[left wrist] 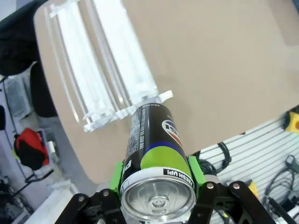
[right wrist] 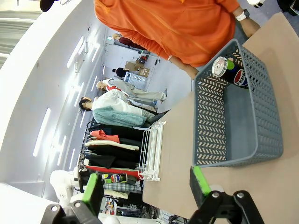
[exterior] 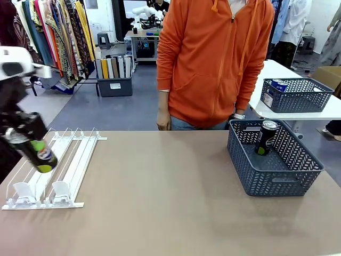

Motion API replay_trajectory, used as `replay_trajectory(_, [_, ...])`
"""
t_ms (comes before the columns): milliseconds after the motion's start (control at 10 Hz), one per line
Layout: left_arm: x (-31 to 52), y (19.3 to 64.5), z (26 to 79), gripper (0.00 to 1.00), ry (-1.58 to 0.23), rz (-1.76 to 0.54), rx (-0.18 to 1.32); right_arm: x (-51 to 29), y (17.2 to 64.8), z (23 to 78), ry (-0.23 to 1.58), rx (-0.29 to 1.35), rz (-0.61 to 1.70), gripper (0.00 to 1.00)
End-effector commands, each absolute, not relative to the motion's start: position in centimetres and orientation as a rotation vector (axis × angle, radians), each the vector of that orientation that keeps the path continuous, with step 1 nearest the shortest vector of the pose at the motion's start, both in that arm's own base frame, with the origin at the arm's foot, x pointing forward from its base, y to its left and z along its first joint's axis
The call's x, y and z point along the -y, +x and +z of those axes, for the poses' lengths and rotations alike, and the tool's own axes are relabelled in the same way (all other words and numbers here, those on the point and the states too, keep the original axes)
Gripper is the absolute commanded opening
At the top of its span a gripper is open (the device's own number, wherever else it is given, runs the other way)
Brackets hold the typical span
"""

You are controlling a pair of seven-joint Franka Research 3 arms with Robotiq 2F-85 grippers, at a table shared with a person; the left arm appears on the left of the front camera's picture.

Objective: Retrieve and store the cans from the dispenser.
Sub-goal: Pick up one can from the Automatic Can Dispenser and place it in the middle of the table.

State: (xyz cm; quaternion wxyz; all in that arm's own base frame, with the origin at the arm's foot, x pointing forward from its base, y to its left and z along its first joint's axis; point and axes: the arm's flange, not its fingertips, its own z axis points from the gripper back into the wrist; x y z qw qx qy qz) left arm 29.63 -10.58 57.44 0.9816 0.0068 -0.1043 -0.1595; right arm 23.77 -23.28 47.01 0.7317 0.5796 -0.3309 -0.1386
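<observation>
We have a black Pepsi can pinched in our left claw, green pads pressed on both its sides, tilted and lifted clear above the near left part of the dispenser, whose lanes look empty. Our right claw hangs with its fingers spread and nothing between them, off the near right of the bench. One black can already stands in the grey basket on the right of the bench, in front of the person in orange. We judge the retrieval done; next we must carry our can right across the bench and lower it into the basket beside the first, releasing only once inside
</observation>
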Motion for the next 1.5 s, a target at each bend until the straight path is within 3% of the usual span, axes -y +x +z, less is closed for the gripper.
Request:
replay_trajectory(0, [19.7,35.1,59.4,0.00,0.036,-0.449,0.200,23.3,24.1,47.3,1.287,0.763,-0.287,1.00])
replay_trajectory(300, [36.8,41.2,51.6,0.00,-0.030,-0.702,0.130,23.3,24.1,47.3,1.287,0.763,-0.287,1.00])
replay_trajectory(600, [47.0,43.1,42.3,0.00,-0.064,-0.846,0.113,23.3,24.1,47.3,1.287,0.763,-0.287,1.00])
replay_trajectory(700, [47.7,43.6,40.7,0.00,0.021,-0.847,0.124,23.3,24.1,47.3,1.287,0.763,-0.287,1.00])
replay_trajectory(1400, [46.7,44.4,40.9,0.00,0.037,-0.793,0.049,23.3,24.1,47.3,1.287,0.763,-0.287,1.00])
